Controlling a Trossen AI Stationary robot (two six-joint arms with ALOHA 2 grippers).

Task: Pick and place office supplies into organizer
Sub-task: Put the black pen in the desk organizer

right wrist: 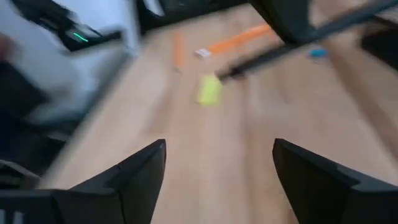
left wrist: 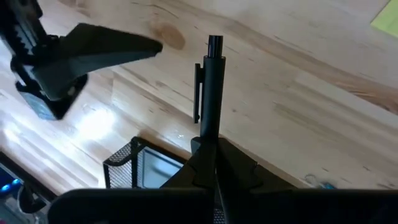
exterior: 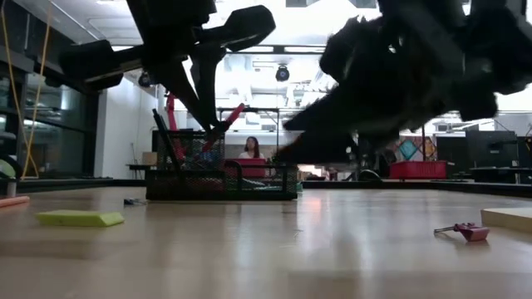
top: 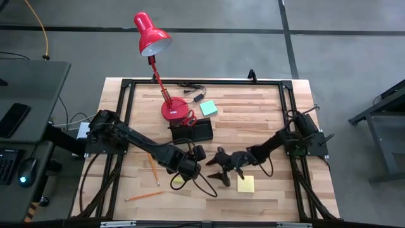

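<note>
While the left claw (left wrist: 214,163) pinches the slim, rigid black plastic pen (left wrist: 211,87) low on its barrel, the right claw (right wrist: 219,163) hangs spread, empty.

Wooden worktable with a red desk lamp, seen from my remote station.

From overhead I see a light wooden table (top: 266,120) with a black frame, filling the centre of the frame. A red desk lamp (top: 152,35) stands at upper centre, its round base (top: 172,109) on the wood. A black cable (top: 190,85) lies just right of it. At far left sits a dark desk (top: 31,88) holding a phone (top: 14,119). In the low view, a seated person (exterior: 250,148) shows at centre, far behind.
</note>
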